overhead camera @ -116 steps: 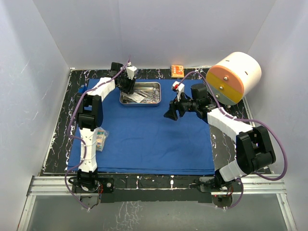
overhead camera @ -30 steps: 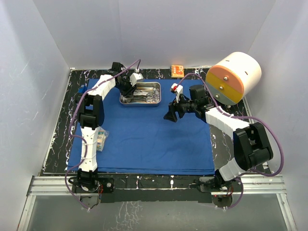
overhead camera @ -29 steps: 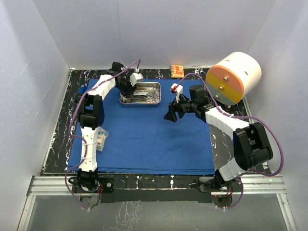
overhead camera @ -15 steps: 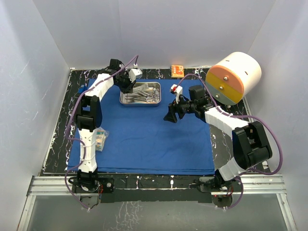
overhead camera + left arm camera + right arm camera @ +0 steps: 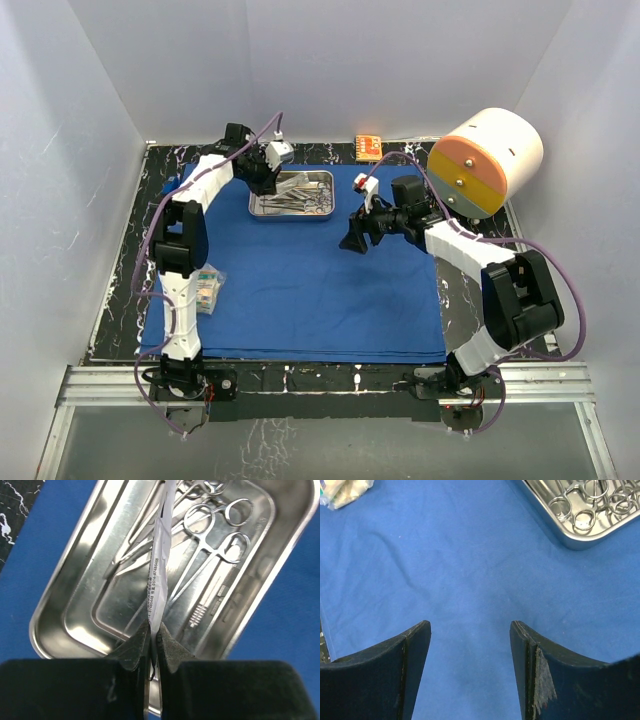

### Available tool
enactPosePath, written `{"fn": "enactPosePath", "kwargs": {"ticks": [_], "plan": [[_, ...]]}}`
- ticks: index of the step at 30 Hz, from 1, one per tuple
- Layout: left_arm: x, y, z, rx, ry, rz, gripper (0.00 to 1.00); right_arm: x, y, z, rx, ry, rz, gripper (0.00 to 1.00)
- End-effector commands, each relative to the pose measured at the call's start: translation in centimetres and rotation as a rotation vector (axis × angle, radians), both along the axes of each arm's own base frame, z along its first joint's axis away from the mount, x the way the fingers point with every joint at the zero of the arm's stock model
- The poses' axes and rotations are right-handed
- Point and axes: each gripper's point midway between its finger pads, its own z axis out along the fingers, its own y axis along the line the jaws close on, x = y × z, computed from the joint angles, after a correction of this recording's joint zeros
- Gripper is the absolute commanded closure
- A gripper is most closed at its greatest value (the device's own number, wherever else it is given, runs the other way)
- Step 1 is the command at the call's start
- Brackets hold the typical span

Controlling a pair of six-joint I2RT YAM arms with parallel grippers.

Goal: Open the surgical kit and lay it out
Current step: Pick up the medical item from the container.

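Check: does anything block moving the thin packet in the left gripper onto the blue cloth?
Nothing visible does. The left gripper is shut on the thin printed packet above the shiny rectangular steel tray. The royal-blue cloth in front lies bare. The open right gripper hovers off to the tray's right.

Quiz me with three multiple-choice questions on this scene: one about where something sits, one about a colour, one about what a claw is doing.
1. Where is the steel tray?
A) on the blue cloth
B) on a shelf
C) on the floor

2. What colour is the small box at the table's far edge?
A) green
B) purple
C) orange

3. The left gripper is:
A) wide open
B) shut on a thin packet
C) shut on a cup

Answers: 1 A, cloth shows all round the tray; 2 C, its top is plainly orange; 3 B, it pinches the packet above the tray.
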Motion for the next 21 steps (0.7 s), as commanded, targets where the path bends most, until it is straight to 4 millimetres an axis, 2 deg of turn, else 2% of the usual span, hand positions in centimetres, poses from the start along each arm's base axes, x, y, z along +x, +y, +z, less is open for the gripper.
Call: {"fn": "enactPosePath", "kwargs": {"ticks": [1,7,10,15,21], "plan": [[-2.5,-1.4,8.9,-0.134,-0.08,-0.018,1.0,2.3,0.9,3.1,0.041,-0.058,-0.009,0.37],[-6.5,-2.1,13.6,-0.248,-0.106,-0.024,0.98,3.3,2.3,5.0,0.082,-0.06,-0.001,0.37],[-8.8,-2.6,15.3,-0.32,-0.081,-0.03,0.97,4.2,3.0,6.8,0.125,-0.086,-0.003,0.34],[-13.4,-3.9,16.4,-0.468,0.047,-0.044,0.96,5.0,4.5,9.2,0.185,-0.101,0.046,0.21],[-18.4,-4.8,18.0,-0.618,0.115,-0.111,0.94,4.9,6.2,11.1,0.238,-0.091,0.096,0.19]]}}
